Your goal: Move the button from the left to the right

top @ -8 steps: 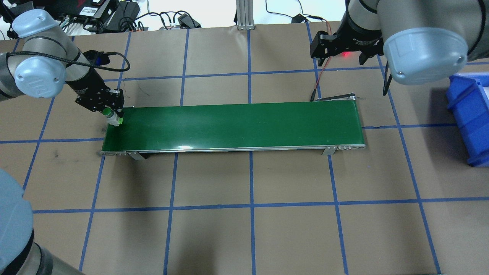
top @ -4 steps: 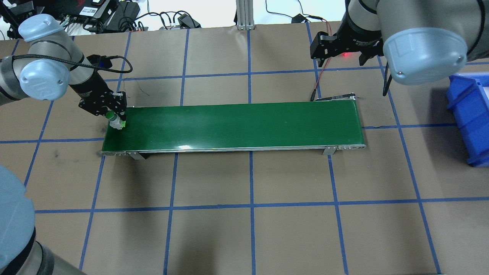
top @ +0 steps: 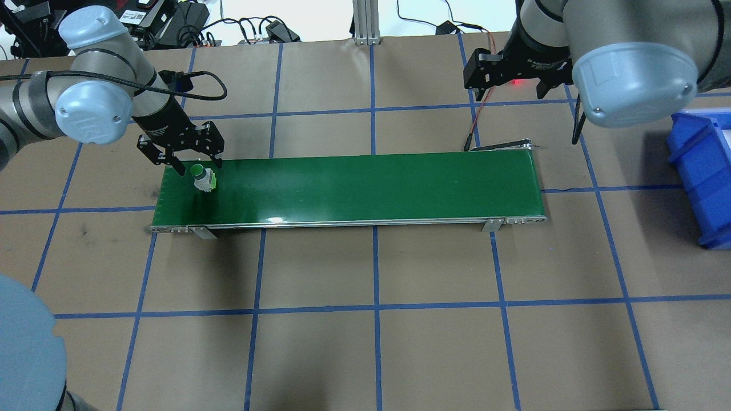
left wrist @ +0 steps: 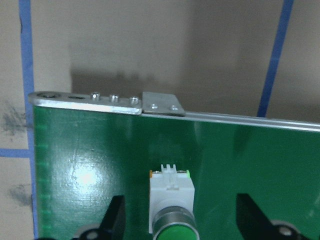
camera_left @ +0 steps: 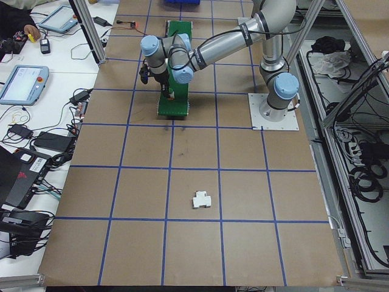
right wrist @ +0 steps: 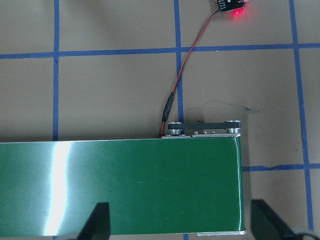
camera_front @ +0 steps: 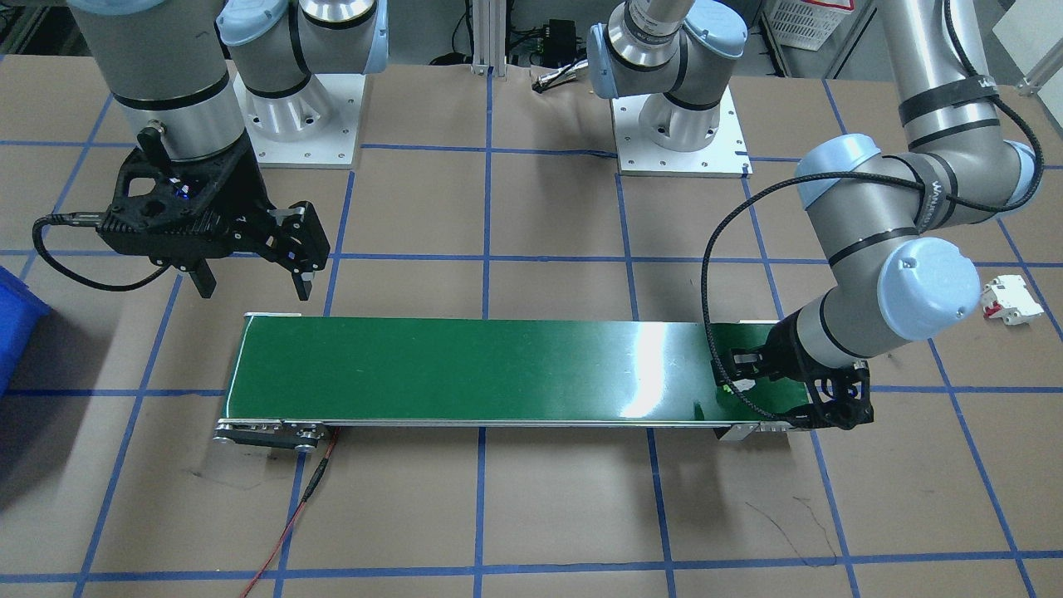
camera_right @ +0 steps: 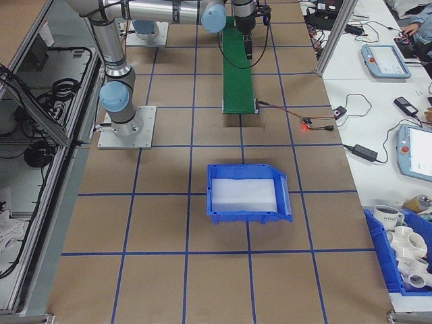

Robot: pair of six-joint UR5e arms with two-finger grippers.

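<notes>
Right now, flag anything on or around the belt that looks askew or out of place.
The button looks upright on the left end of the green belt, its cap facing up. A white blocky part lies alone on the table, well off the belt. Nothing looks spilled or damaged.

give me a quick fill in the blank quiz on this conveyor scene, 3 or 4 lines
1. The button stands on the ____ conveyor belt.
2. The left gripper is ____, its fingers apart on either side of the button.
3. The right gripper hovers over the belt's other end, holding ____.
4. A ____ bin sits on the table beyond the belt's right end.

Missing words: green; open; nothing; blue
</notes>
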